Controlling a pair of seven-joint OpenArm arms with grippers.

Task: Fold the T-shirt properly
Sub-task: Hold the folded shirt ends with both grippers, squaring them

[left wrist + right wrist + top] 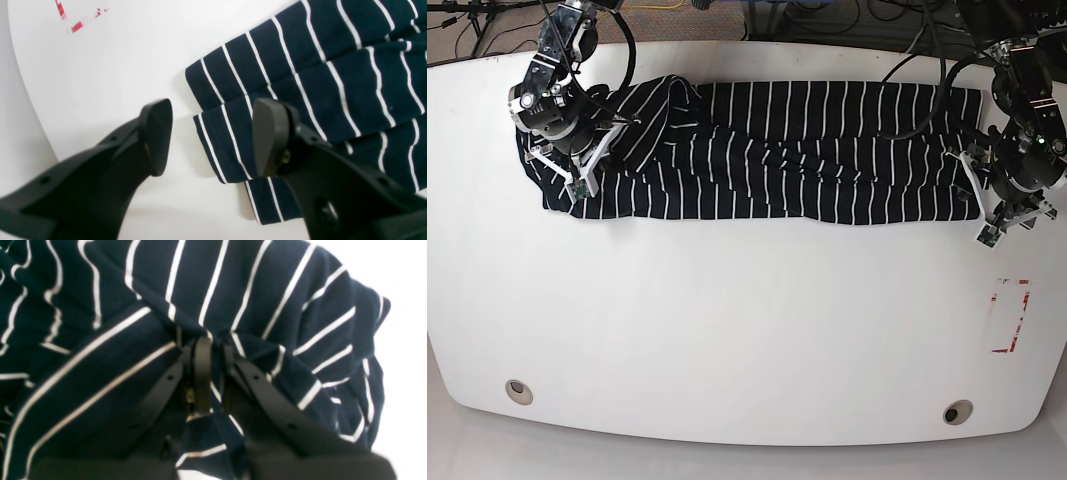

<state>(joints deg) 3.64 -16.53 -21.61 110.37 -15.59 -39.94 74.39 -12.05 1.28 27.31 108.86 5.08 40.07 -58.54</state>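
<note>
The T-shirt (787, 150), dark navy with thin white stripes, lies spread lengthwise across the far half of the white table (727, 320). My right gripper (215, 373) is shut on a bunched fold of the shirt (253, 300) at its left end; in the base view this gripper (575, 178) is at the shirt's lower left part. My left gripper (213, 136) is open and empty over the shirt's layered right end (300, 76). One finger (270, 136) is above the fabric and the other (156, 136) above bare table. In the base view it (987, 222) is by the shirt's right edge.
A red-outlined marking (1010, 317) is on the table near the right edge; it also shows in the left wrist view (83, 20). Two round holes (518, 391) (958, 411) sit near the front edge. Cables (827, 20) lie behind the table.
</note>
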